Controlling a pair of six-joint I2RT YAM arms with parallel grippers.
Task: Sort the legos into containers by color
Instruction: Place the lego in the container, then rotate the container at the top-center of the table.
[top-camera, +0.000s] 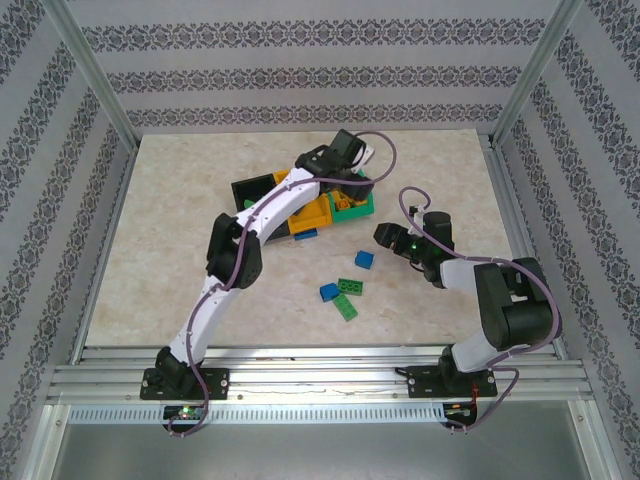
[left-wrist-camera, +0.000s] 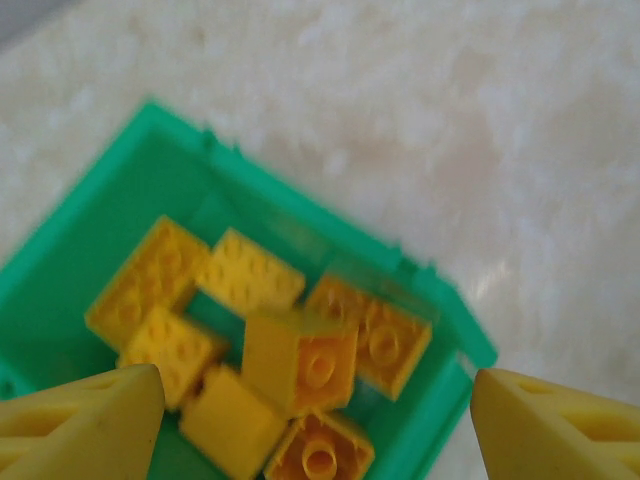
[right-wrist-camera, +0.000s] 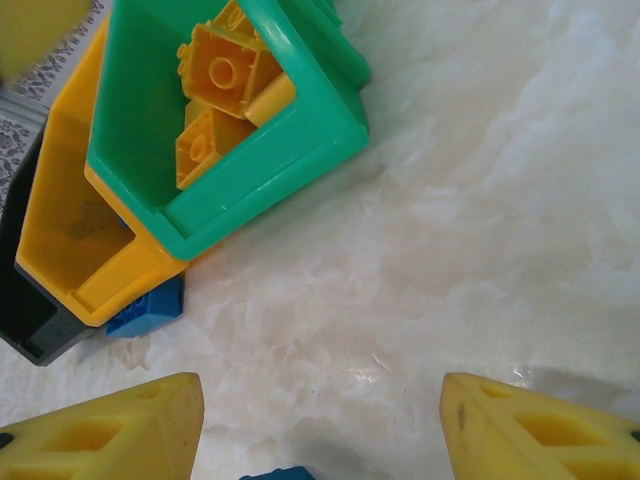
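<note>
Yellow bricks (left-wrist-camera: 300, 365) are sitting in the green bin (left-wrist-camera: 150, 150) under the left gripper (left-wrist-camera: 318, 395), jaws spread. Blue bricks (top-camera: 365, 260) and green bricks (top-camera: 349, 288) are lying unsorted on the worktop (top-camera: 180, 220) near the right gripper (right-wrist-camera: 320, 420), jaws spread.

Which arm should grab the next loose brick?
Probably right: the right fingers, open, hover beside the loose blue brick, while the left fingers are far off over the green bin.
</note>
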